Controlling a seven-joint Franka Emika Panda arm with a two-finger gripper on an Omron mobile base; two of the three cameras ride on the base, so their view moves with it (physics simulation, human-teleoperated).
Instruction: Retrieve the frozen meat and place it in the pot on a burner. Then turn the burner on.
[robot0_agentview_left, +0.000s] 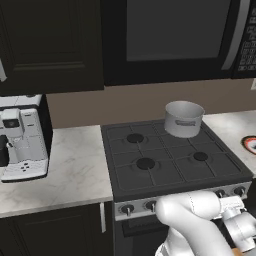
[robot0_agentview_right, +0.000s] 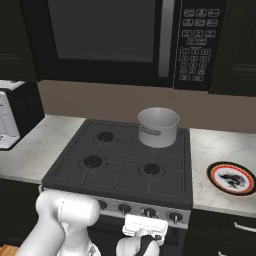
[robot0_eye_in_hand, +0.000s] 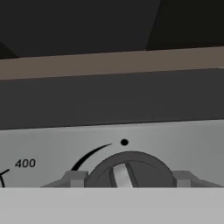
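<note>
The silver-grey pot (robot0_agentview_left: 183, 119) (robot0_agentview_right: 158, 127) stands upright on the stove's back right grate, hiding the burner beneath it. Another burner (robot0_agentview_left: 200, 156) (robot0_agentview_right: 151, 169) lies bare in front of it. The frozen meat is out of view. My gripper (robot0_eye_in_hand: 127, 177) is down at the stove's front panel, its fingertips (robot0_eye_in_hand: 72, 178) pressed against both sides of a dark round knob (robot0_eye_in_hand: 127, 168) with a silver bar. The white hand (robot0_agentview_right: 145, 225) (robot0_agentview_left: 232, 205) sits against the knob row.
A coffee machine (robot0_agentview_left: 22, 145) stands on the marble counter left of the stove. A round plate (robot0_agentview_right: 231, 177) lies on the right counter. A microwave (robot0_agentview_right: 125, 35) hangs above the stove. Other knobs (robot0_agentview_right: 175, 216) line the silver panel.
</note>
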